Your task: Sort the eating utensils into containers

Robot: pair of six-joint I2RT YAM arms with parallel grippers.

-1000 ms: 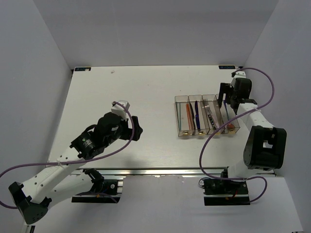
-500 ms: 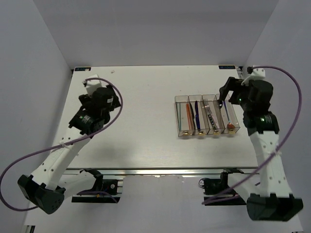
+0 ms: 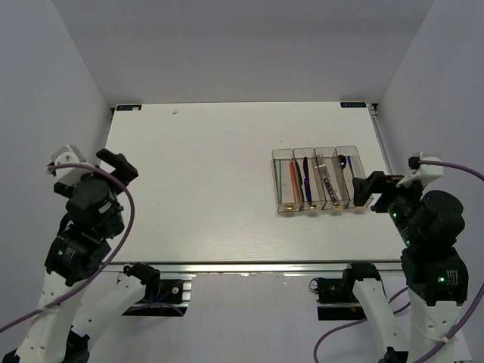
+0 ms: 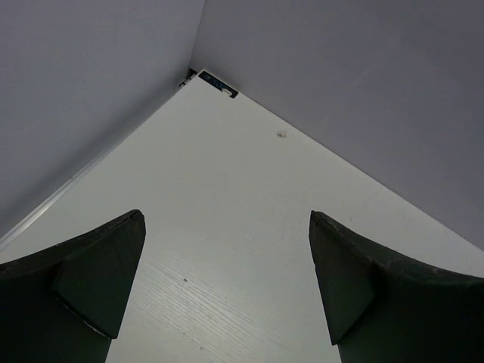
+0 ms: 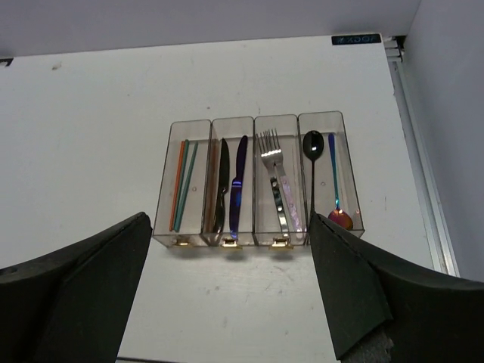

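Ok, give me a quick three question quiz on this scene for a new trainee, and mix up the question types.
1. True or false: the right gripper is shut on a fork.
2. In the right wrist view, which clear bin of the row holds the chopsticks? A) leftmost B) second from left C) rightmost
3. Fill in: the bin just right of the forks holds two ____.
Key: 1 false, its jaws stand open and empty. 2 A. 3 spoons.
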